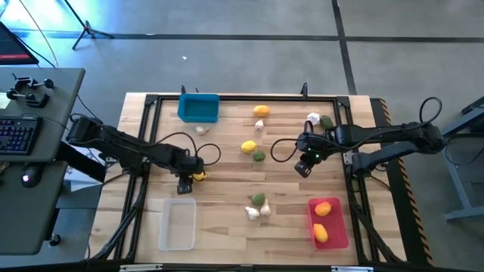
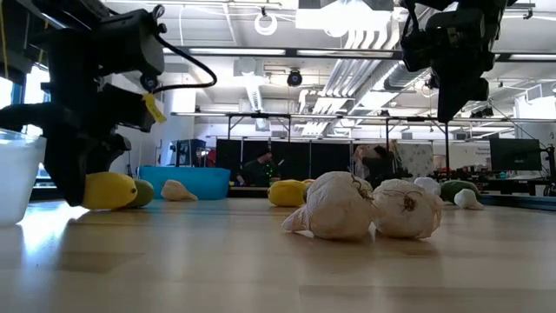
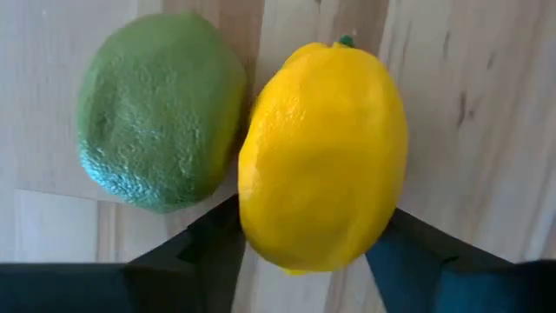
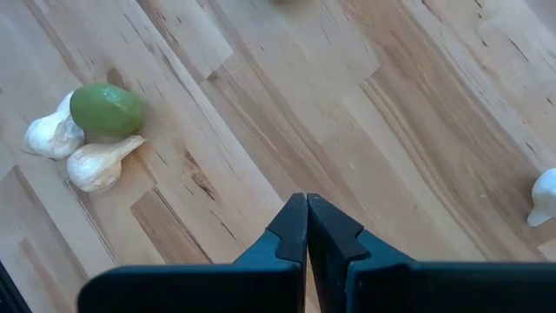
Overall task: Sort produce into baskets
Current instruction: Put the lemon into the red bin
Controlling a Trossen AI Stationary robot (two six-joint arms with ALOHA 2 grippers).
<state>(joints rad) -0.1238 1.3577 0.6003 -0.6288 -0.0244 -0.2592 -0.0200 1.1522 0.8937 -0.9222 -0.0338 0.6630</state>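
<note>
On the worktop [image 1: 227,219] most produce lies unsorted: only the red basket [image 1: 337,227] holds two orange fruits, the blue basket [image 1: 198,107] and clear basket [image 1: 177,225] nothing. The left claw [image 1: 185,181] straddles a lemon [image 3: 323,156], not yet lifted; the right claw [image 4: 306,228] hovers pinched together.

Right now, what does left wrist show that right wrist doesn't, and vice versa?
Left wrist only: a yellow lemon sitting between the left gripper fingers, which stand either side of it, with a green lime right beside it on the table.

Right wrist only: the right gripper shut and empty above bare wood, a second green lime with two garlic bulbs against it, and another garlic bulb at the picture's edge.

Both: the wooden tabletop and each arm's own dark fingers. No basket shows in either.
</note>
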